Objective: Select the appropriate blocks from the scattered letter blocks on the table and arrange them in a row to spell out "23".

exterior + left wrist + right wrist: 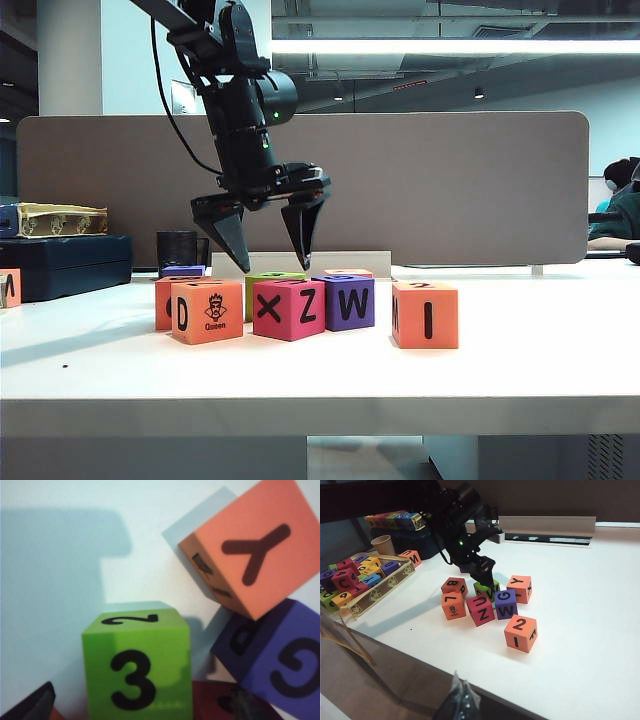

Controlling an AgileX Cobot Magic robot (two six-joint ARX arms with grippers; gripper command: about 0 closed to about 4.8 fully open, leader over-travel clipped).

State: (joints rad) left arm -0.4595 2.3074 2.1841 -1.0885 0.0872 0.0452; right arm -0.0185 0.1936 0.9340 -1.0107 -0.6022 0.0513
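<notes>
My left gripper [274, 266] hangs open just above the cluster of scattered letter blocks, one finger on each side of a lime green block [137, 672] that shows a black "3" on one face and a "2" on another. Only a sliver of that green block [270, 279] shows behind the pink cube in the exterior view. An orange block [425, 314] with "I" in front and "2" on top [520, 632] stands alone to the right of the cluster. My right gripper [462, 687] is shut and empty, off the front edge of the table [580, 630].
Around the green block stand an orange "D"/Queen cube [207, 311], a pink "X"/"Z" cube [288, 309], a purple "W" cube [345, 301] and an orange "Y" cube [255, 550]. A tray of more blocks [355, 580], a paper cup [382, 545] and a dark case [65, 262] sit at the left.
</notes>
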